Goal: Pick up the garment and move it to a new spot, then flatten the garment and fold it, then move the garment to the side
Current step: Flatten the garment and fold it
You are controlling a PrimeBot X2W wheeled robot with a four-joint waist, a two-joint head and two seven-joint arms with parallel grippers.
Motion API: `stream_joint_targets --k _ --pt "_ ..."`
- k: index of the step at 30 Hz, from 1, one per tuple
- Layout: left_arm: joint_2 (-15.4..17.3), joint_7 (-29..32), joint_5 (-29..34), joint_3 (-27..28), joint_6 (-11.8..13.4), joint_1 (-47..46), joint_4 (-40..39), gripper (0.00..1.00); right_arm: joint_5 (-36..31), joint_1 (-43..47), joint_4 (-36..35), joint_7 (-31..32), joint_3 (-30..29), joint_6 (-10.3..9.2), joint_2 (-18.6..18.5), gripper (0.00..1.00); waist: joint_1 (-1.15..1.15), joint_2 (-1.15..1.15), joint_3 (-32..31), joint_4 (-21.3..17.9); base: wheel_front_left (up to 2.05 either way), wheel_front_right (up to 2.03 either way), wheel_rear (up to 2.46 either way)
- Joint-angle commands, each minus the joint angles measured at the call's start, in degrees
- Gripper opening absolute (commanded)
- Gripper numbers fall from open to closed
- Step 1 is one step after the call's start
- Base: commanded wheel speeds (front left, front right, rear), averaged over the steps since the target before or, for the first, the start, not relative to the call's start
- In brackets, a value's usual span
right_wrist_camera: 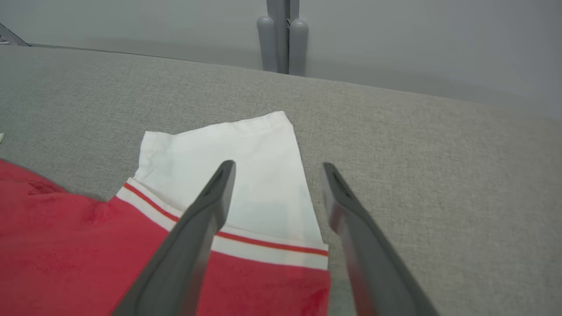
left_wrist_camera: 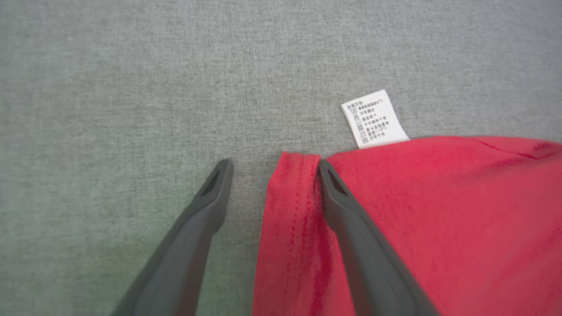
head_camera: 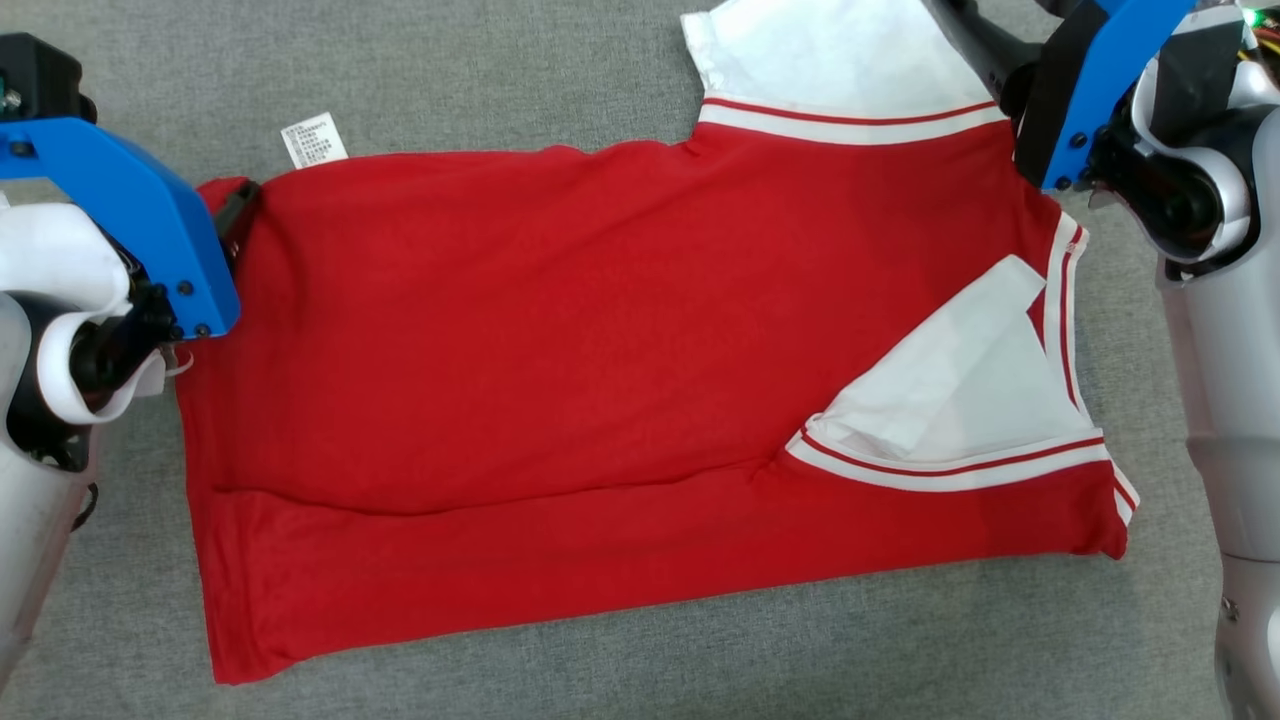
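Clearly soft goods: red T-shirt (head_camera: 560, 330) lies spread on grey fabric surface (head_camera: 500, 80), near edge folded over, one white sleeve (head_camera: 950, 390) tucked onto body. Judged light, limp, thin knit; drapes, wrinkles and slides on itself, not fragile.

Left gripper (left_wrist_camera: 273, 164) spread, straddling hem corner (left_wrist_camera: 298, 175) beside care label (left_wrist_camera: 374, 118).

Right gripper (right_wrist_camera: 279, 166) spread over far sleeve (right_wrist_camera: 246, 145) edge.

Best holds: stitched hem corner and sleeve seam, pinching both layers.
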Motion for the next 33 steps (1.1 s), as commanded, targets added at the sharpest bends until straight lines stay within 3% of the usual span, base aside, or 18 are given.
stream_joint_targets --k 1,2,3,6,22,29,30,31,33 --pt "0.10 0.21 0.38 -0.70 0.52 0.22 1.30 1.00 -0.03 -1.06 0.23 -0.28 -0.07 0.01 -0.10 1.00 0.00 0.00 0.22 0.09 0.00 0.00 0.00" --pt "0.16 0.32 0.79 -1.04 0.56 0.22 1.96 0.44 -0.26 -1.39 0.86 -0.21 -0.11 0.01 -0.12 1.00 0.00 0.00 0.44 0.14 0.00 0.00 0.00" --pt "0.10 0.79 0.89 -1.45 0.57 0.32 2.57 0.00 -0.52 -1.71 1.53 0.11 -0.18 0.01 -0.20 1.00 0.00 0.00 0.59 0.24 0.00 0.00 0.00" --pt "-1.43 0.93 0.09 -2.30 -0.70 0.49 2.07 0.00 -1.48 -2.70 3.67 0.65 -0.66 0.01 -0.72 1.00 0.00 0.00 0.98 1.06 0.00 0.00 0.00" --pt "-11.98 -13.71 -0.86 -3.31 -6.72 0.57 -1.64 0.00 -13.38 -10.00 18.73 -4.22 -7.52 0.01 -2.90 1.00 0.00 0.00 3.49 12.59 0.00 0.00 0.00" --pt "-13.96 -17.05 -0.68 -3.54 -7.86 0.27 0.56 0.00 -16.45 -10.44 24.19 -4.86 -10.73 0.01 -3.46 1.00 0.00 0.00 4.31 14.62 0.00 0.00 0.00" --pt "-14.10 -17.56 -0.70 -3.35 -7.97 0.24 0.82 0.00 -16.65 -10.39 24.70 -4.85 -10.70 0.01 -3.31 0.45 0.00 0.00 4.37 14.60 0.00 0.00 0.00" --pt "-14.25 -18.19 -0.69 -3.18 -8.01 0.21 1.07 0.00 -16.68 -10.43 25.28 -4.46 -10.69 0.01 -3.22 0.00 0.00 0.00 4.40 14.54 0.00 0.00 0.00" --pt "-14.35 -19.75 -0.59 -2.47 -7.99 0.24 1.46 0.00 -16.26 -10.48 25.49 -5.13 -10.95 0.01 -2.74 0.00 0.00 0.00 4.29 14.13 0.00 0.00 0.00"
